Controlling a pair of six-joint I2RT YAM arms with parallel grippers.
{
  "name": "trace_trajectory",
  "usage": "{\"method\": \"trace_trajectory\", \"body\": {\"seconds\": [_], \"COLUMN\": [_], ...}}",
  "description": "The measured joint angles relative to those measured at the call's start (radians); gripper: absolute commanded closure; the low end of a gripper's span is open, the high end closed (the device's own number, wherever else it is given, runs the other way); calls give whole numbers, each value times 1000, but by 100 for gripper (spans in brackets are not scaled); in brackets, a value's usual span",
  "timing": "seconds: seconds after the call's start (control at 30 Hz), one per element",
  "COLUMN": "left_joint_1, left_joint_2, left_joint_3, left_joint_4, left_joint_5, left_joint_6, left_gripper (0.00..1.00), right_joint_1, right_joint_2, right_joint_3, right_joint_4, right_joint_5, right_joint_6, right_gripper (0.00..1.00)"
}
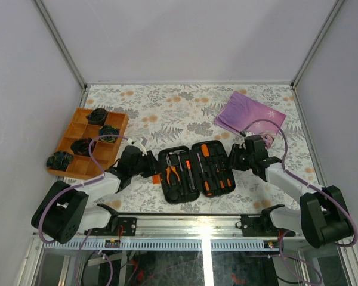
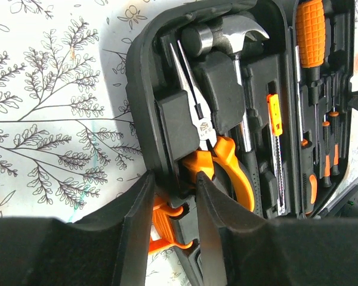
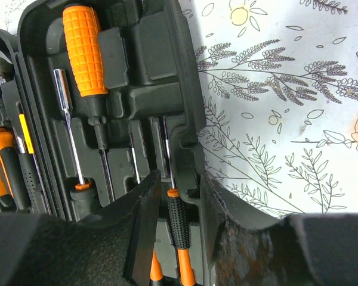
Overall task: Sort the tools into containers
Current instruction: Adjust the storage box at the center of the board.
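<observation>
Tools [image 1: 172, 174] inside case [image 1: 191, 156], tray [image 1: 76, 127] left.

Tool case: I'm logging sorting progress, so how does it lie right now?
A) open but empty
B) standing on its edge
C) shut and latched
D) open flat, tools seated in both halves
D: the tool case lies open flat, with the pliers seated in its left half and the orange-handled screwdriver in its right half.
</observation>
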Motion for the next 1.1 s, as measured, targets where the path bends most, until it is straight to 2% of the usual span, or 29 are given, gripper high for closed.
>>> {"method": "trace_trajectory", "body": {"seconds": [0.07, 0.4, 0.63, 0.97, 1.1], "left_joint_1": [0, 1, 1, -2, -2], "left_joint_2": [-6, -84, -88, -64, -45], "left_joint_3": [0, 0, 2, 8, 8], "left_joint_4": [-3, -25, -27, -8, -8], "left_joint_5": [0, 0, 9, 31, 36], "left_joint_6": [-5, -11, -15, -18, -18], "left_gripper": [100, 100, 100, 100, 91], "right_joint_1": [-5, -28, -30, -30, -32], "right_joint_2": [0, -16, -114, -87, -41], "right_joint_3": [-2, -9, -9, 42, 61], "right_joint_4": [3, 1, -16, -98, -104], "right_joint_5": [-4, -25, -2, 204, 250], "right_joint_6": [1, 1, -5, -13, -18], "right_gripper": [61, 53, 48, 57, 59]}}
